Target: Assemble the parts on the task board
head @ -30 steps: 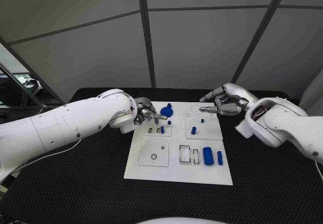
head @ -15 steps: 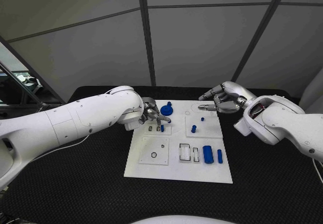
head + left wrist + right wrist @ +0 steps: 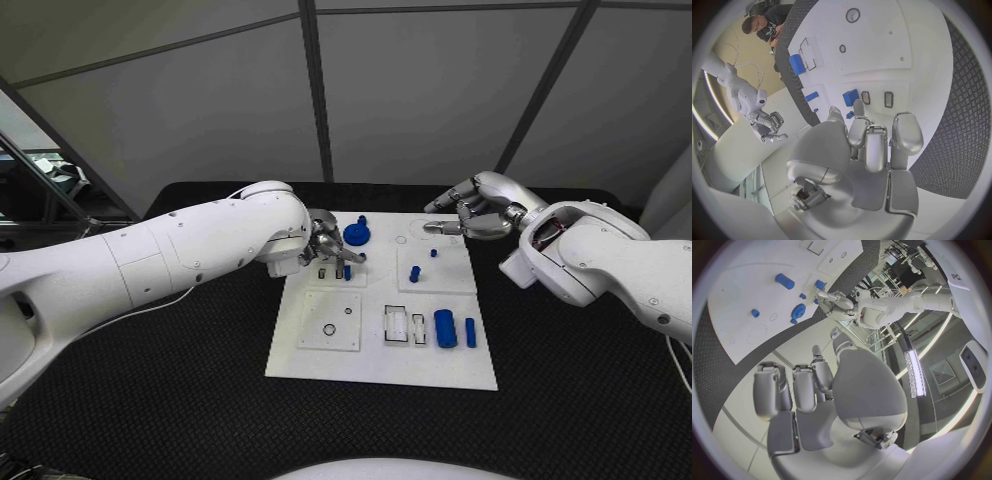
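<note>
A black textured table (image 3: 159,400) fills the lower part of the head view; behind it stand grey wall panels (image 3: 418,90) split by dark seams, with a dark metal frame (image 3: 43,185) at the left edge.

The white board (image 3: 378,370) lies at the centre of the frame. On it, a blue disc (image 3: 355,236) sits near the upper edge. Below it and to the right stand two small blue pegs (image 3: 414,273), one above the other. A thick blue cylinder (image 3: 446,328) lies in the lower right part, with a thin blue rod (image 3: 470,333) just to its right. Left of the cylinder are dark-outlined rectangular slots (image 3: 397,325), and further left a raised white square (image 3: 330,321) with a small ring on it.

The left arm (image 3: 159,260) crosses from the left edge and covers the board's upper left corner. Its left hand (image 3: 326,245) hangs over two small slots there, fingers curled downward; the left wrist view shows fingers (image 3: 869,145) held close together above a small blue part (image 3: 851,97), and I cannot tell whether they pinch anything.

The right hand (image 3: 473,213) is at the board's upper right corner, fingers bent and parted, holding nothing. The right wrist view shows its fingers (image 3: 792,390) well clear of the board.
</note>
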`<move>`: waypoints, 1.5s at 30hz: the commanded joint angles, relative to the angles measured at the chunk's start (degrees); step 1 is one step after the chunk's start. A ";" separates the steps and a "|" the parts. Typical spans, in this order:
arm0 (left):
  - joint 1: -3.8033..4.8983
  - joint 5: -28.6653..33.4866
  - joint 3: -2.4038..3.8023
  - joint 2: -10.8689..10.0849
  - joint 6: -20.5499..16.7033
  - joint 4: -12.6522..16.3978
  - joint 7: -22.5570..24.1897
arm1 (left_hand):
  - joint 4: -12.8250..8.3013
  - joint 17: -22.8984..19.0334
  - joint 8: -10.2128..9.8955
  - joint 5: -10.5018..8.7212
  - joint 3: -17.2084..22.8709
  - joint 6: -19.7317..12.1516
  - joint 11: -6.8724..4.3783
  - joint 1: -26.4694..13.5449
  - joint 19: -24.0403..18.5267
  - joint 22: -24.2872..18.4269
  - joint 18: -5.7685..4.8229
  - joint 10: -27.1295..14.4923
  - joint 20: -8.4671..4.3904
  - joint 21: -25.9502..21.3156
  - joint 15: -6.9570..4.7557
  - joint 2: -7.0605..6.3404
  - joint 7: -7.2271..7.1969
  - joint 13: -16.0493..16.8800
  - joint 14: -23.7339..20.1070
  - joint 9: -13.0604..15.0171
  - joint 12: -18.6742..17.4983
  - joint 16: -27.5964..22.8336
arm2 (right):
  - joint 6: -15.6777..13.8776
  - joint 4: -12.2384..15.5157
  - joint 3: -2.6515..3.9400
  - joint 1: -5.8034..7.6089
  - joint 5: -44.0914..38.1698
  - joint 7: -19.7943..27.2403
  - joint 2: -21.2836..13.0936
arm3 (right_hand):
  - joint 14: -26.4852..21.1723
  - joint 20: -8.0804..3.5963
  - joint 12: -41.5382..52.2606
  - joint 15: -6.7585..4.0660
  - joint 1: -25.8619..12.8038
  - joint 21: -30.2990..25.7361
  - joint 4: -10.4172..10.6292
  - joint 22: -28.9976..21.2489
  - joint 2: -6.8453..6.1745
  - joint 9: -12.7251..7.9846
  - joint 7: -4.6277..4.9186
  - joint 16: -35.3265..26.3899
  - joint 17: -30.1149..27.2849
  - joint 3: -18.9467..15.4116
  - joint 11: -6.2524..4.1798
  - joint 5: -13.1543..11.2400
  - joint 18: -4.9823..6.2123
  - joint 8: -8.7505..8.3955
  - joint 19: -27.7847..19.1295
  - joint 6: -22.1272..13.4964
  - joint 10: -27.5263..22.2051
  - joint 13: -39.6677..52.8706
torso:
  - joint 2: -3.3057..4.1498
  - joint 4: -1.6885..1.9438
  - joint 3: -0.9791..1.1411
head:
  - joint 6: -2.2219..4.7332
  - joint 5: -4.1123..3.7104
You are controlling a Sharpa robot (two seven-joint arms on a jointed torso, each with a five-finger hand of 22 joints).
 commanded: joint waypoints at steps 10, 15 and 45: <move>0.12 -0.80 0.00 0.24 4.43 -0.02 -1.21 | -0.61 9.75 -0.56 0.83 -0.09 -0.40 -0.05 1.30 0.26 0.29 -0.72 0.57 -0.01 0.32 -0.25 0.17 -0.14 3.86 4.55 1.31 0.83 0.30 | 0.87 -0.27 0.05 0.13 -0.11 -0.02 0.30 | 2.27 -0.39 -0.31 -0.32 -0.31 -0.39 -0.24 3.20 0.23 -0.09 0.02 -0.37 -0.07 -0.03 0.07 0.33 0.41 -0.27 -0.03 0.02 -0.28 -0.10 | 0.00 0.02 0.02 | -0.11 0.05; 0.12 -0.80 0.00 0.33 4.87 -0.09 -1.19 | -0.80 9.80 -0.97 3.07 -0.14 -0.49 -0.05 1.74 0.14 0.48 -0.72 0.58 -0.01 0.39 -0.24 0.25 -0.15 4.29 4.53 2.61 0.75 0.31 | 0.98 -0.36 0.05 0.12 -0.11 -0.04 0.38 | 2.29 -0.39 -0.24 -0.32 -0.31 -0.34 -0.26 3.29 0.27 -0.10 0.02 -0.33 0.03 -0.02 0.07 0.40 0.39 -0.30 0.02 0.02 -0.22 -0.03 | 0.02 0.00 0.01 | -0.14 0.04; 0.12 -0.81 0.00 0.45 4.85 -0.20 -0.29 | -5.92 9.88 -5.30 19.96 4.31 -1.10 -0.54 10.41 -0.48 0.82 -0.60 0.40 -0.39 0.08 -0.66 3.87 -0.65 5.52 4.50 6.97 -0.97 0.18 | 2.14 -0.81 0.05 0.12 -0.11 -0.27 0.63 | 2.38 -0.40 0.09 -0.33 -0.16 -0.16 -0.53 3.64 0.75 -0.13 0.02 -0.24 0.28 0.20 0.06 0.81 0.31 -0.47 0.24 0.10 0.04 0.26 | 0.01 -0.01 0.05 | -0.44 0.06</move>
